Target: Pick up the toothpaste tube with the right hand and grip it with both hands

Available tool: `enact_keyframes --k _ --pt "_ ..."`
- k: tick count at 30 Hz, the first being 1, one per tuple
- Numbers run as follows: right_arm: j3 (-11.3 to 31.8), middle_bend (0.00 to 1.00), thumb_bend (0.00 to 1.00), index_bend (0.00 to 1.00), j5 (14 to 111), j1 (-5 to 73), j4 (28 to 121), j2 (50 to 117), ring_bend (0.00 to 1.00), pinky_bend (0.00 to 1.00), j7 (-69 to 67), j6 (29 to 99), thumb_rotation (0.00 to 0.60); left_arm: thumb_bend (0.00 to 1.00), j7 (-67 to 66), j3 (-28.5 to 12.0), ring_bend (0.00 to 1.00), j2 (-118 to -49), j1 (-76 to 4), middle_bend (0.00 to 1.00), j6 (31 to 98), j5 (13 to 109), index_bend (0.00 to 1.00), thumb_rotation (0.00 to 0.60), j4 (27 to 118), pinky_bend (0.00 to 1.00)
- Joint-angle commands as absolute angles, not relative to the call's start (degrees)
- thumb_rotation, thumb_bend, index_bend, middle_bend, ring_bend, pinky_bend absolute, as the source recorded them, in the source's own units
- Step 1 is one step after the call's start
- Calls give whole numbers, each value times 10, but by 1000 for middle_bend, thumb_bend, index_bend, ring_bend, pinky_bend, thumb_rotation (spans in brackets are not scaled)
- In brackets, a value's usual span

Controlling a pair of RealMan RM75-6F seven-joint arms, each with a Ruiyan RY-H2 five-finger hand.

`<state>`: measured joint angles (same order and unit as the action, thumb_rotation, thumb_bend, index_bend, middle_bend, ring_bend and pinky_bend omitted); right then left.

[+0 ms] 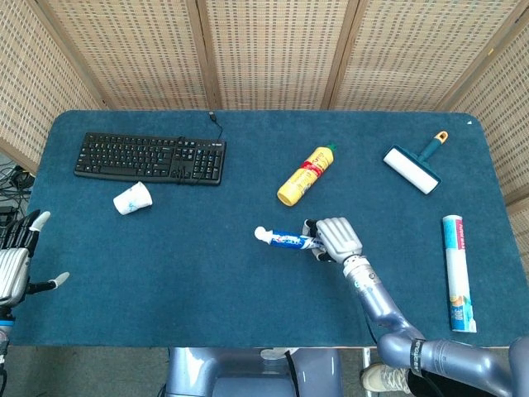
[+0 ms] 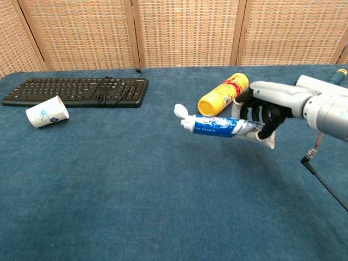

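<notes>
Head view: high camera looking steeply down, taking in the whole blue table (image 1: 165, 281) edge to edge, wicker screen (image 1: 273, 50) across the top of the frame, floor strip at the bottom. Far off, things look small.

Chest view: lower camera looking down at the table (image 2: 109, 206) at a slant, facing forward to the screen (image 2: 185, 32) at the top. Much nearer, things look large; table sides cropped.

Shared: keyboard (image 1: 150, 157) (image 2: 76, 91) and paper cup (image 1: 132, 198) (image 2: 47, 111) upper left, yellow bottle (image 1: 306, 174) (image 2: 223, 95) centre, toothpaste tube (image 1: 285, 241) (image 2: 220, 126), right hand (image 1: 337, 238) (image 2: 266, 106). Left hand (image 1: 16, 260), at the lower left edge, shows from the head only.
</notes>
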<state>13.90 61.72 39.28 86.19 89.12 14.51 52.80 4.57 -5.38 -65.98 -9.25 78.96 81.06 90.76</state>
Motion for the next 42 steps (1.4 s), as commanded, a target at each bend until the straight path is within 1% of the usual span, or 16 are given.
enact_keyframes --k 1,2,4,6,7,11,15,21,26,27,30,31,42 --pt "155 704 749 734 593 412 879 887 643 657 174 524 600 0 131 -60 0 -664 -123 0 777 862 0 485 901 0" --pt "161 705 750 735 581 420 881 890 643 657 188 523 600 0 156 -65 0 -671 -134 0 781 882 0 429 895 0" --pt "170 704 750 735 558 436 882 897 643 658 210 521 600 0 198 -76 0 -687 -153 0 792 908 0 249 887 0" --pt "177 705 750 735 542 450 882 903 643 658 230 521 600 0 246 -86 0 -699 -170 0 797 922 0 149 891 0" --pt "182 705 749 735 529 460 881 908 643 658 244 521 600 0 287 -94 0 -707 -180 0 799 925 0 126 899 0" --pt "196 705 749 735 485 487 884 920 643 658 274 521 600 0 328 -119 0 -726 -218 0 776 916 0 117 908 0" --pt "206 705 749 735 447 511 883 931 644 658 297 521 600 0 352 -139 0 -752 -258 0 730 889 0 117 916 0" --pt "215 705 749 735 397 545 879 944 649 658 318 518 600 0 376 -170 0 -814 -316 0 675 839 0 113 892 0" --pt "219 705 749 735 372 563 879 952 650 658 326 522 600 0 383 -183 0 -851 -348 0 644 812 0 113 870 0" --pt "219 705 749 735 367 567 879 953 650 658 327 523 600 0 383 -185 0 -860 -355 0 638 806 0 103 864 0" --pt "219 706 749 735 357 574 879 955 652 658 329 526 600 0 384 -188 0 -876 -372 0 618 796 0 46 850 0" --pt "219 707 749 735 355 576 880 956 654 658 328 527 600 0 384 -190 0 -880 -377 0 612 793 0 41 844 0" --pt "216 710 749 735 345 591 887 958 658 658 323 541 600 0 391 -202 0 -952 -426 0 585 769 0 43 795 0"
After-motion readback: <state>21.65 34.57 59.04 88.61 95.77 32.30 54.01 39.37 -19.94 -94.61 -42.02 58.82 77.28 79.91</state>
